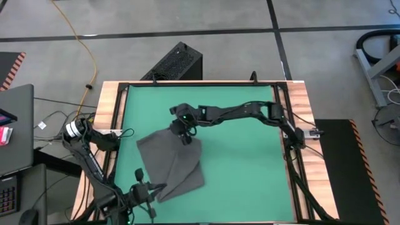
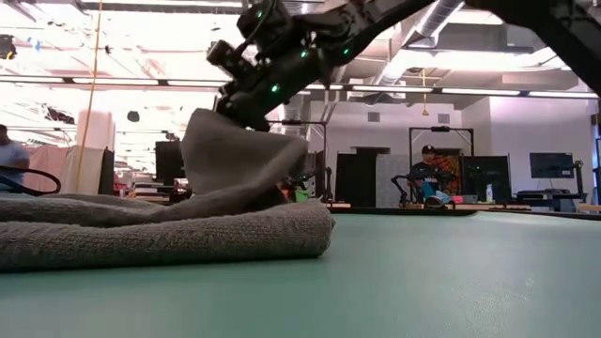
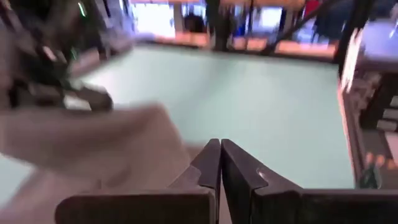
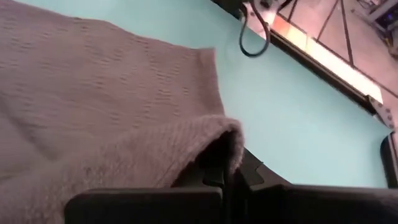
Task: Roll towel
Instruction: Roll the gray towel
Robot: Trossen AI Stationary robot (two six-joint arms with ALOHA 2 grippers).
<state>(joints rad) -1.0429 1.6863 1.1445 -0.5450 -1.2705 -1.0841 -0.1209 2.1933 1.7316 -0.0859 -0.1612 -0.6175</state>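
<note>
Towel first: a dark grey rectangle of soft, ribbed cloth (image 1: 170,161) lies partly folded on the smooth green mat of the wood-framed table (image 1: 244,156), toward the left arm's side and the near edge. One corner is lifted into a floppy peak, while the rest lies flat in thick, nubbly layers with a rounded folded edge, as the low view shows. The right gripper (image 1: 184,136), black and two-fingered on its long dark jointed arm, reaches across the mat and is pinching that raised corner; in its own wrist view the woven fabric drapes over its closed-together fingers (image 4: 249,177). The left gripper (image 1: 152,189) hovers at the towel's near edge, its flat dark fingers (image 3: 239,171) pressed together with nothing between them.
</note>
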